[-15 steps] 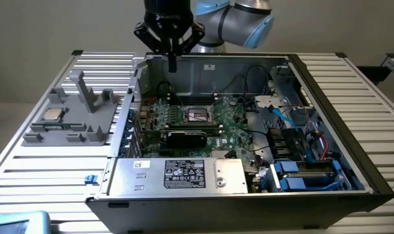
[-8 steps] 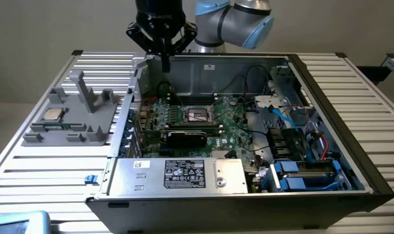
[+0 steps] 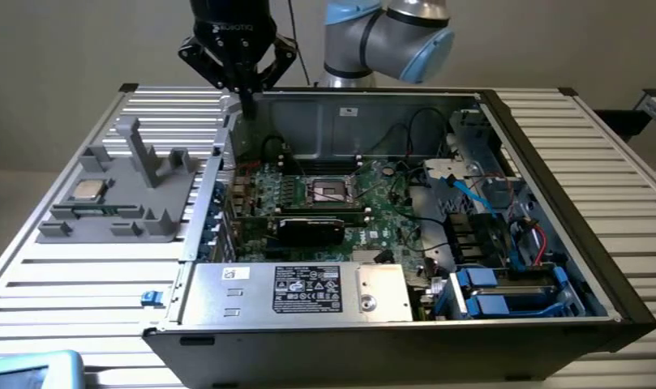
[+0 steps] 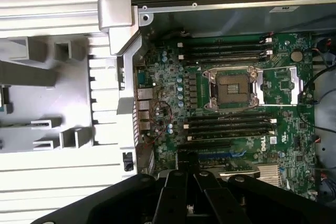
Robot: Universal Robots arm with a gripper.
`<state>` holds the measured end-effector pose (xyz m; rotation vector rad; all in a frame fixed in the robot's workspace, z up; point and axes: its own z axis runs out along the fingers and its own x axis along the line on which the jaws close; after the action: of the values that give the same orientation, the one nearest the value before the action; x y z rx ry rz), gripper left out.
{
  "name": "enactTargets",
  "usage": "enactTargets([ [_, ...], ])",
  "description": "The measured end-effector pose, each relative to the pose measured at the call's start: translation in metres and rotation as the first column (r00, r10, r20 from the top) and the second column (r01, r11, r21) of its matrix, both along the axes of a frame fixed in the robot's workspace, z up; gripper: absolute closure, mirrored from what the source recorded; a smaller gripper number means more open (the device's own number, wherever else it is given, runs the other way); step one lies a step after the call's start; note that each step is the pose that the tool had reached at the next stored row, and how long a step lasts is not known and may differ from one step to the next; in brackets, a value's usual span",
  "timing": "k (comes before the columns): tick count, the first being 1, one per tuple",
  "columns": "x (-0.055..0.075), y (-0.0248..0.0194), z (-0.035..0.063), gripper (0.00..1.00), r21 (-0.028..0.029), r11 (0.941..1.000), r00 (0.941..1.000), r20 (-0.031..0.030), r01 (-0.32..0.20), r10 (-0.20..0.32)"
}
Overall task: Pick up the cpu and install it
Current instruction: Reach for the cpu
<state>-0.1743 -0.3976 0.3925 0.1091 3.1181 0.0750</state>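
Observation:
The cpu (image 3: pixel 87 191) is a small silver square chip lying flat on the grey fixture block (image 3: pixel 117 203) at the exterior view's left, outside the computer case. My gripper (image 3: pixel 241 104) hangs above the case's back left corner, well away from the cpu, fingers shut with nothing between them. In the wrist view the black fingers (image 4: pixel 178 192) press together over the motherboard (image 4: pixel 231 129). The black socket (image 3: pixel 330 191) with its metal frame sits open and bare in the middle of the board, also seen as the socket (image 4: pixel 231 88) from the wrist.
The open computer case (image 3: pixel 544 211) rests on a slatted metal table (image 3: pixel 79 284). Cables and blue drive bays (image 3: pixel 501 288) fill its right side, and a power supply box (image 3: pixel 306 288) lies along the front. Upright posts (image 3: pixel 143 154) rise from the fixture block (image 4: pixel 42 108).

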Motion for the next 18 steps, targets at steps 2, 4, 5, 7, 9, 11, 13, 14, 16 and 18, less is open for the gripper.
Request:
enactTargets([
  [2, -0.005, 0.0001, 0.0000, 0.89, 0.0000, 1.0000, 1.0000, -0.0001, 0.000, 0.000],
  [4, -0.014, 0.0003, 0.0000, 0.89, -0.0001, 1.0000, 1.0000, -0.0001, 0.000, 0.000],
  [5, -0.018, 0.0004, 0.0000, 0.89, 0.0000, 1.0000, 1.0000, 0.0000, 0.000, 0.000],
  [7, -0.027, 0.0009, -0.0001, 0.89, 0.0000, 1.0000, 1.0000, -0.0001, 0.000, 0.000],
  [9, -0.036, 0.0018, -0.0002, 0.89, 0.0000, 1.0000, 1.0000, -0.0001, 0.000, 0.000],
  [11, -0.045, 0.0028, -0.0004, 0.89, 0.0001, 1.0000, 1.0000, -0.0006, 0.000, 0.000],
  [13, -0.054, 0.0038, -0.0005, 0.89, -0.0001, 1.0000, 1.0000, -0.0017, -0.001, 0.001],
  [14, -0.058, 0.0041, -0.0005, 0.89, 0.0000, 1.0000, 1.0000, -0.0025, 0.000, 0.000],
  [16, -0.067, 0.0046, -0.0006, 0.89, -0.0001, 1.0000, 1.0000, -0.0034, -0.001, 0.001],
  [18, -0.076, 0.0049, -0.0007, 0.89, 0.0000, 1.0000, 1.0000, -0.0035, -0.001, 0.001],
])
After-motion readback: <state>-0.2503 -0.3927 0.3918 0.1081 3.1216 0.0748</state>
